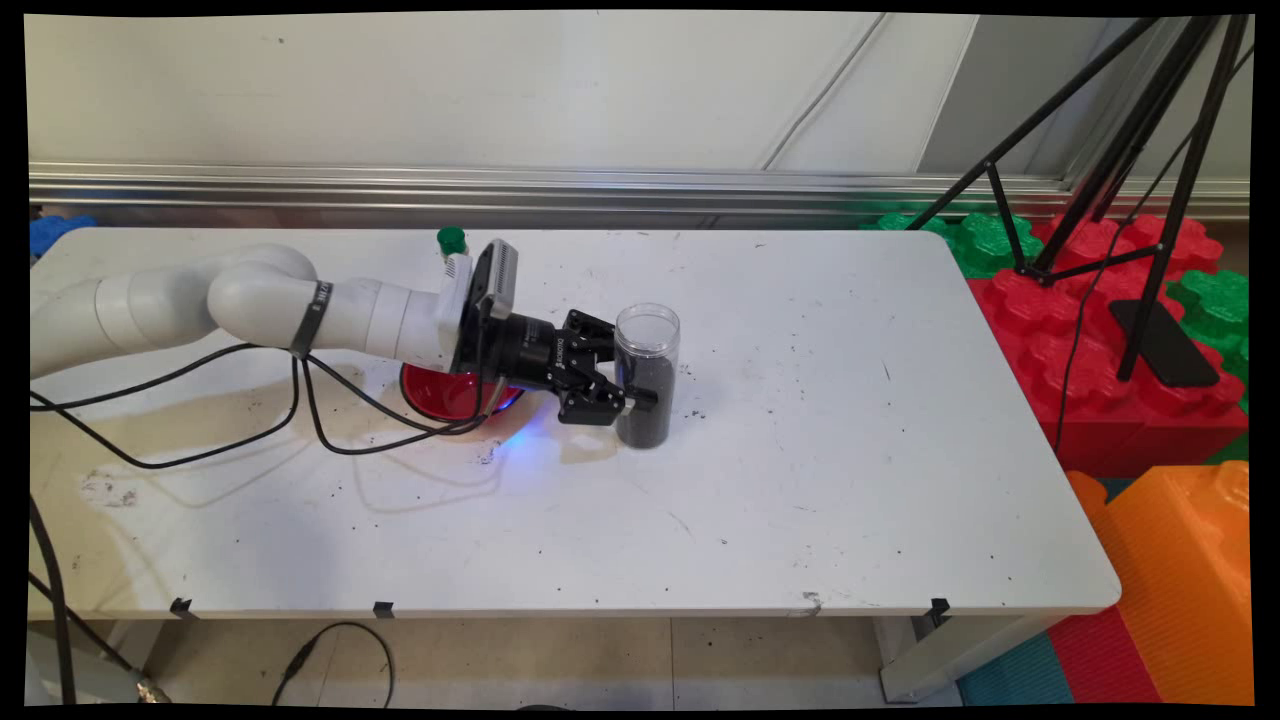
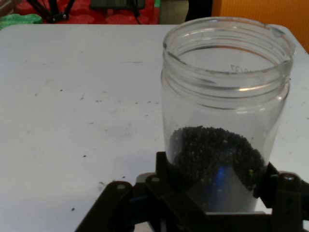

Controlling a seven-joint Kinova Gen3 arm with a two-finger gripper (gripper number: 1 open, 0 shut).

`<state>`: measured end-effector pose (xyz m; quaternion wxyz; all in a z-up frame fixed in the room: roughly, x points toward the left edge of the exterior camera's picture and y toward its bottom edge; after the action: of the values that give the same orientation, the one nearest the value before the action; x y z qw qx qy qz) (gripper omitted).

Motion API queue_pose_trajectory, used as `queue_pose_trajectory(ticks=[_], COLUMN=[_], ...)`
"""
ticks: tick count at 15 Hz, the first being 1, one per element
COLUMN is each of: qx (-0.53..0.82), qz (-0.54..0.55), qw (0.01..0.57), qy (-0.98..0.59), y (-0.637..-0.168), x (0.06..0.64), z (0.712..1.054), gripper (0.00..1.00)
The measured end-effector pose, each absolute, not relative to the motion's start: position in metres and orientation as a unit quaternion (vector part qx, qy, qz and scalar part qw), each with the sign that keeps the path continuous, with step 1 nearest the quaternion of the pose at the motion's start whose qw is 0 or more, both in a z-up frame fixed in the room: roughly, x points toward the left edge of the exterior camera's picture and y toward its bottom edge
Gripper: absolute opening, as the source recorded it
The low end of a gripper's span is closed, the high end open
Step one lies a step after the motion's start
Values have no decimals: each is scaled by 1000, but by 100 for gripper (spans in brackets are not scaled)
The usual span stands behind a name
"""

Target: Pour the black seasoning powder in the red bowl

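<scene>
red bowl (image 1: 445, 392): mostly hidden by arm | green cap (image 1: 452, 239): partly hidden | jar (image 2: 226, 111) base: hidden

We can read no text for sure: faint embossed marks on the jar (image 2: 227, 111) and gripper (image 1: 622, 392) lettering stay illegible.

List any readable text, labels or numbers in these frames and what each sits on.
Nothing can be read with certainty.
Gripper: small white lettering on its black body, too small to read.
Clear jar of dark granules, between the fingers: faint embossed marks inside the far wall below the rim, perhaps digits, not legible.
Black strap on the arm: pale marks, unreadable.
</scene>
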<state>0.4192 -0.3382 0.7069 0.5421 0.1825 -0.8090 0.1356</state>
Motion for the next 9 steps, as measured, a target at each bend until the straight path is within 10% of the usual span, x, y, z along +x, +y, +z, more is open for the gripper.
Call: queue_pose_trajectory(ticks=[9], qx=[211], qz=[142], qw=[556], qy=[-791], y=[-345], x=[438], z=[725], gripper=[0])
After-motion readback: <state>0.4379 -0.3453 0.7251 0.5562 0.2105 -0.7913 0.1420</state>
